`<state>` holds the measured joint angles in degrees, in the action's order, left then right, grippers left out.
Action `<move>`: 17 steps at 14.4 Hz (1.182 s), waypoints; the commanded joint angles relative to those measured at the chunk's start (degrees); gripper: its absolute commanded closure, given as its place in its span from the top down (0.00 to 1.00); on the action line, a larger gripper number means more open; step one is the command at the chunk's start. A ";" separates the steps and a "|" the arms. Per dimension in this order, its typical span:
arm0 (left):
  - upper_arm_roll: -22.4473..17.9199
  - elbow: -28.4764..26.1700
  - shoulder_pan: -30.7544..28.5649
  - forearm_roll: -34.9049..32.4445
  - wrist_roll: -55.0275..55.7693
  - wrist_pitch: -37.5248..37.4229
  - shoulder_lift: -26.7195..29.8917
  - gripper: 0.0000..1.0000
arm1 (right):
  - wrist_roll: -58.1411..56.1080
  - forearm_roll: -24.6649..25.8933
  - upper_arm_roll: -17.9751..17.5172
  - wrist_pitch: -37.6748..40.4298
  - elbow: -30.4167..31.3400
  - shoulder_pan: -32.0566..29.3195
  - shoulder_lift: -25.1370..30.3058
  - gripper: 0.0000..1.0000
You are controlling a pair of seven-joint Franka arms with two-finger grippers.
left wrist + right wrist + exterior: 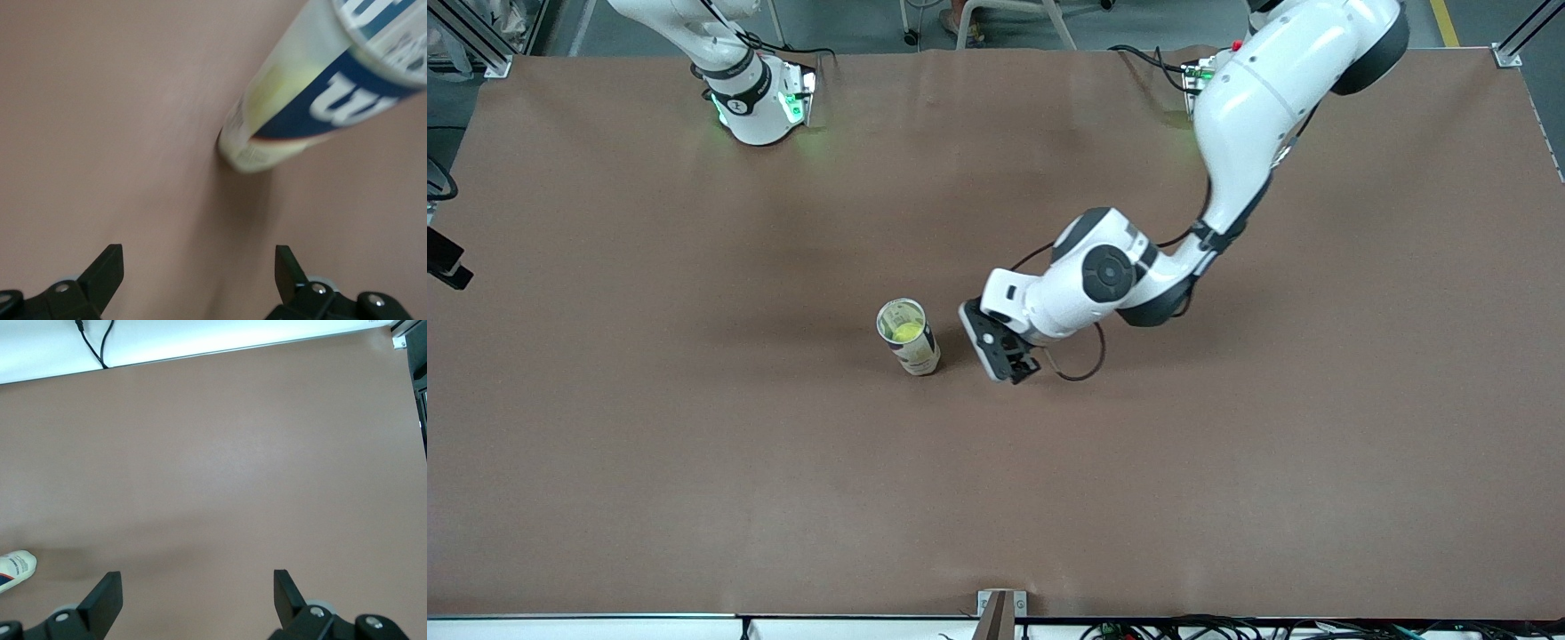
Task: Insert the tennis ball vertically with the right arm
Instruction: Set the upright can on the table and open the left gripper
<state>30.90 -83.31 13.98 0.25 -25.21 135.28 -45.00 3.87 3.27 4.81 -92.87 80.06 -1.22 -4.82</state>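
The tube (908, 337) stands upright near the middle of the bench (694, 462), mouth up, and the tennis ball (907, 332) sits inside it, yellow showing just below the rim. So, judging by how things lie, the ball is already in.

The left pincer (1005, 351) hangs low just beside the tube, toward the left arm's end of the bench, its fingers spread wide with nothing between them; in its wrist view the tube rises straight ahead of the gap.

The right pincer (198, 600) is also spread wide and empty, up over bare bench well apart from the tube, which only peeks in at the edge of its view. The left arm is plainly the nearer one.
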 commanded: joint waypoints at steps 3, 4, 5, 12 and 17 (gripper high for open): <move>-1.01 0.69 -6.41 -2.44 10.41 -16.08 7.90 1.00 | -3.78 0.25 -4.97 -2.49 5.46 -6.24 3.50 1.00; -1.45 0.69 -7.64 -2.71 12.70 -18.02 9.22 1.00 | -3.87 0.34 -5.07 -2.40 5.46 -6.17 3.50 1.00; -1.72 0.69 -9.13 -2.72 15.07 -19.86 10.80 1.00 | -3.96 0.34 -5.07 -2.40 5.46 -6.17 3.50 1.00; -11.19 1.21 -14.42 -5.26 22.36 -28.48 21.51 1.00 | -7.04 0.25 -5.07 -6.87 13.61 -6.16 8.41 1.00; -16.65 1.39 -14.95 -5.27 26.27 -37.01 31.01 1.00 | -5.03 0.16 -5.16 -6.62 16.35 -5.90 10.97 1.00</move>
<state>16.69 -80.79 -1.38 -4.13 0.19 101.11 -18.31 -2.45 3.26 0.76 -98.55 93.36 -6.13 3.28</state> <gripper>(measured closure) 0.000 0.000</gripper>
